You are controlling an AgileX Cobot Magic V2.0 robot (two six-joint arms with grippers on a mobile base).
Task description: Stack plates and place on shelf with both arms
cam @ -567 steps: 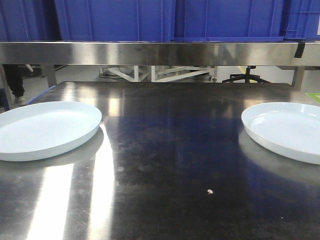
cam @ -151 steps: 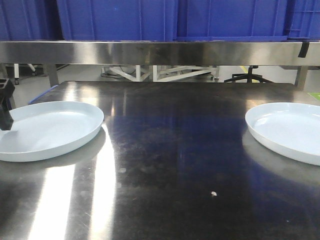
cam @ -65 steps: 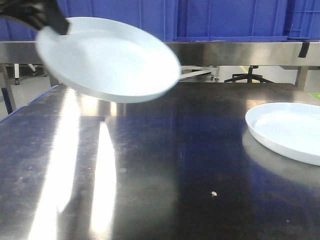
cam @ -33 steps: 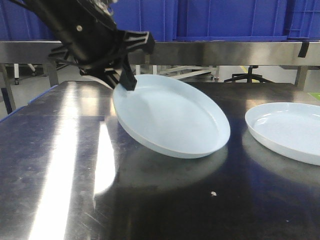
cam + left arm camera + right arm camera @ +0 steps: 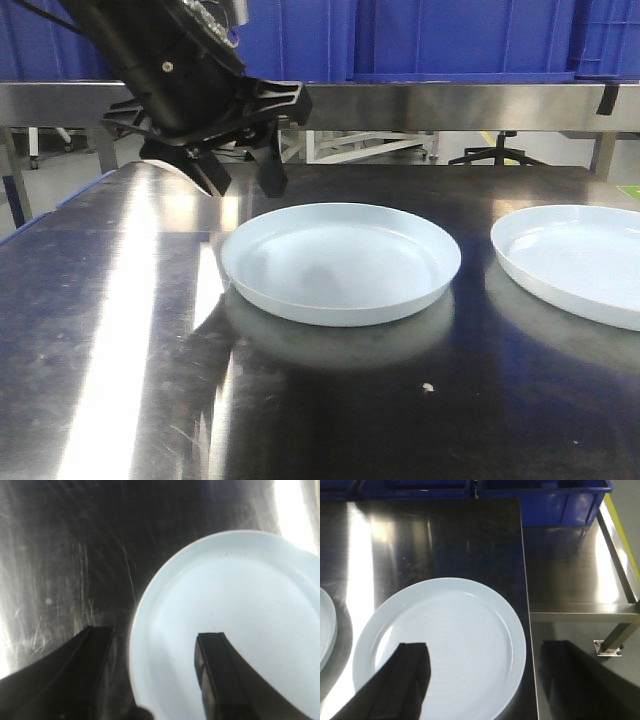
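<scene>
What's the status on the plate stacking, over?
Left gripper open above rim of centre plate, flat on table. Right gripper over second plate, grip unclear. Plates apart, unstacked.

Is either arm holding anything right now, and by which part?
Nothing is held. The left gripper is open above the back rim of the middle plate, which lies flat on the table. The right plate lies there too.

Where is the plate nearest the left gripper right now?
In the front view, the plate lies flat near the middle of the table, just below the open left gripper; the second plate sits apart to its right.
</scene>
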